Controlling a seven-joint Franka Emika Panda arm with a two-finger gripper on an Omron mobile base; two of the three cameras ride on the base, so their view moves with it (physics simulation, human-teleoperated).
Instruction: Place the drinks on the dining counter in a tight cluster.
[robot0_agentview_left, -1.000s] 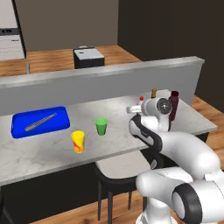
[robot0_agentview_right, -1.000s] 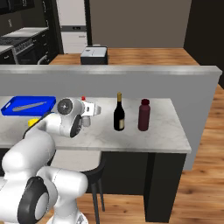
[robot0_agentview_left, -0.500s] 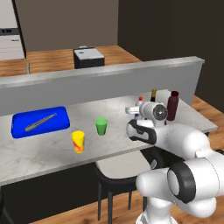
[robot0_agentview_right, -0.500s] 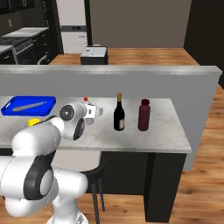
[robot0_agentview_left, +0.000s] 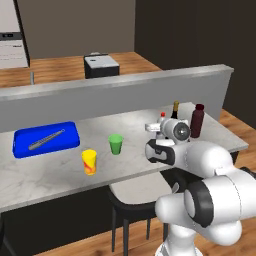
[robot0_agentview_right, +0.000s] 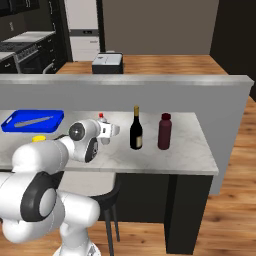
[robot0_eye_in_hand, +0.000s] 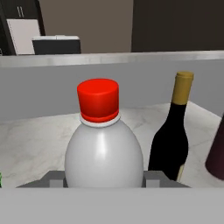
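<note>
While the white arm reaches forward over the marble counter (robot0_agentview_right: 170, 150), its gripper (robot0_eye_in_hand: 101, 178) pinches the pale bottle (robot0_eye_in_hand: 104, 148) — the two dark finger tips sit against the bottle's lower sides in the hand view, one on each side. That bottle is rounded, whitish-grey, upright, with a red cap (robot0_eye_in_hand: 98, 99).

Just to its right in the hand view stands the wine bottle (robot0_eye_in_hand: 171, 135), dark with a gold neck; a sliver of the maroon bottle (robot0_eye_in_hand: 216, 153) shows at the right edge. From the right base view, the three stand in a row on the counter: pale bottle (robot0_agentview_right: 102, 120) in the gripper (robot0_agentview_right: 111, 131) on the left, wine bottle (robot0_agentview_right: 135, 130) near it, maroon bottle (robot0_agentview_right: 164, 131) just beside the wine bottle but apart from it. Whether the pale bottle's base touches the marble cannot be told.

From the left base view, the gripper (robot0_agentview_left: 154, 129) is partly hidden by the arm's wrist; the wine bottle's neck (robot0_agentview_left: 175, 107) and the maroon bottle (robot0_agentview_left: 197, 121) rise behind it. Further left on the same counter sit a green cup (robot0_agentview_left: 116, 144), a yellow cup (robot0_agentview_left: 89, 162) nearer the front edge, and a blue tray (robot0_agentview_left: 30, 135) holding a grey utensil (robot0_agentview_left: 46, 140). A raised grey ledge (robot0_agentview_left: 120, 90) runs along the counter's far edge — a black stool (robot0_agentview_left: 131, 197) is tucked under its near side.
</note>
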